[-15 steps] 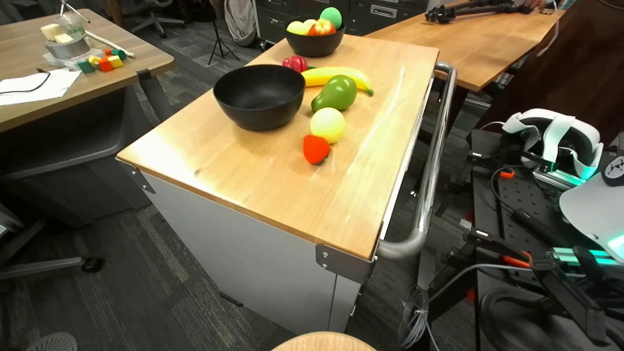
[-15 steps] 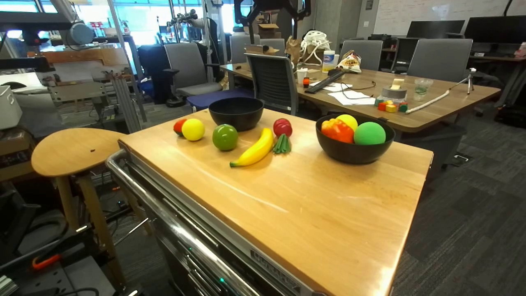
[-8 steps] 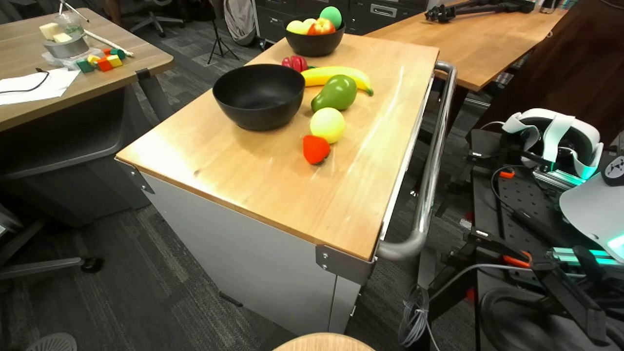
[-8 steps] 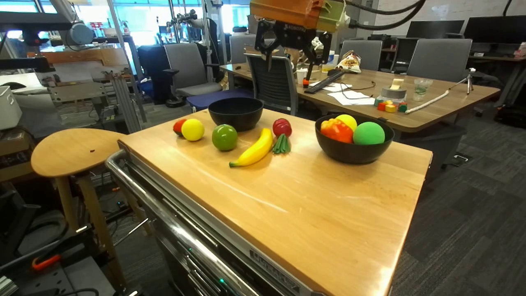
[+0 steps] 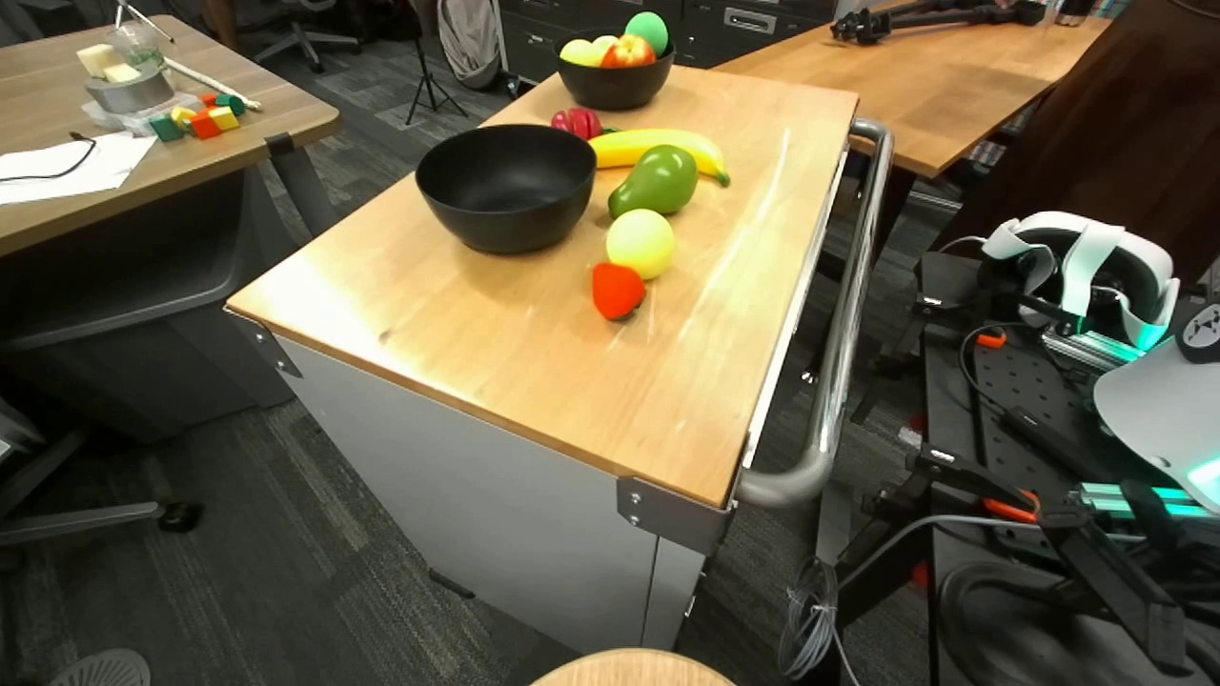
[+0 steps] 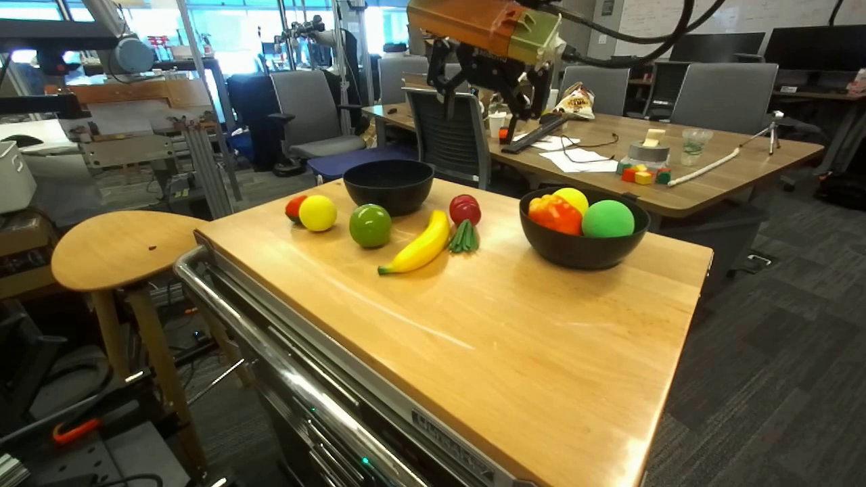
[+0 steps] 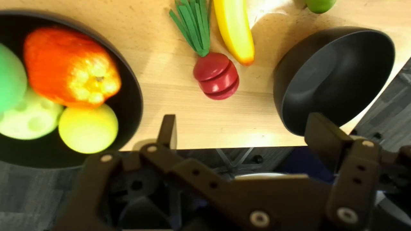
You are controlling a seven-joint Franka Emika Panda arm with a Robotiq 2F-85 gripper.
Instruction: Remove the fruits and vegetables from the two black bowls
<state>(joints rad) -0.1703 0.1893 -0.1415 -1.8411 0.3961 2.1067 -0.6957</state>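
In an exterior view, a bare black bowl [image 5: 515, 231] stands on the wooden cart top [image 5: 515, 372] near a banana [image 5: 672, 150], a green pear-shaped fruit [image 5: 658, 183], a yellow ball [image 5: 640, 245] and a strawberry [image 5: 617, 291]. A loaded black bowl [image 5: 615, 90] stands at the far end. A metal handle [image 5: 856, 276] runs along the edge.

In an exterior view, the gripper [image 6: 480, 122] hangs, fingers apart, before a chair [image 6: 452, 152] and a cluttered table [image 6: 731, 141]. The loaded black bowl holds a bell pepper [image 6: 555, 215], a green ball [image 6: 609, 219] and another yellow ball [image 6: 574, 198].

In the wrist view, a sliced radish [image 7: 215, 75] lies between the bowls, and a finger [image 7: 326, 136] covers part of the bare black bowl's rim.
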